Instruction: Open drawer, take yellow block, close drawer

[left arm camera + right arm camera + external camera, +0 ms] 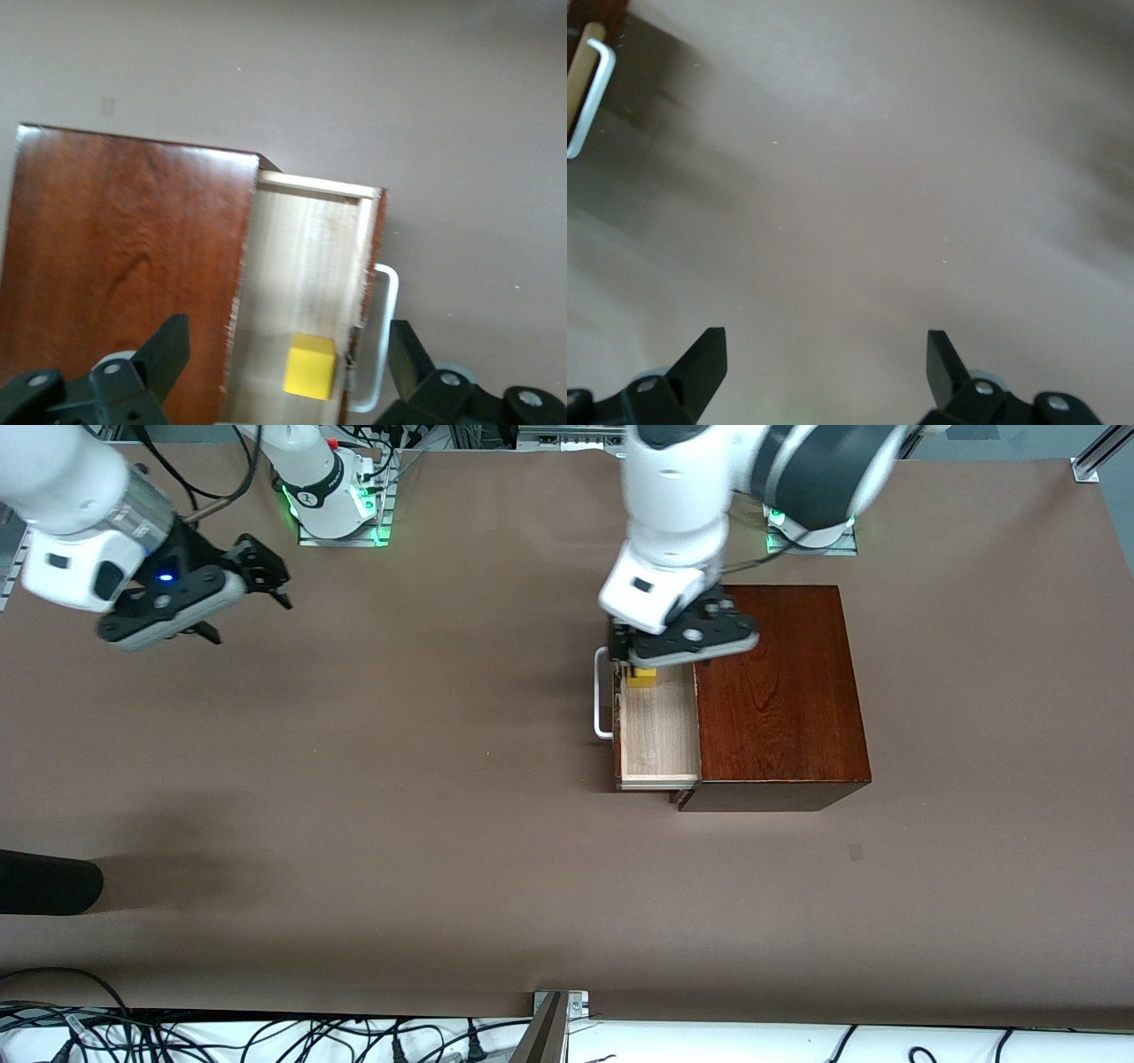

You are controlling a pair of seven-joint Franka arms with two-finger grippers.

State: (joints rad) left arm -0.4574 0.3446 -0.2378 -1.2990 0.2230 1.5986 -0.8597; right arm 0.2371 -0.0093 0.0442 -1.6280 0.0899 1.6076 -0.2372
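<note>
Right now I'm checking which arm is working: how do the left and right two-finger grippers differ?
The left gripper hangs over the pulled-out pale-wood drawer, fingers either side of the small yellow block; the right gripper is over the bare brown table toward the right arm's end. Both are open and hold nothing.

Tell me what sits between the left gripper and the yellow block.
Nothing. In the left wrist view the left gripper hangs open over the drawer, and only air separates its fingers from the block.

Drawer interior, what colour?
Pale light wood; the drawer is open, shown best in the left wrist view.
</note>
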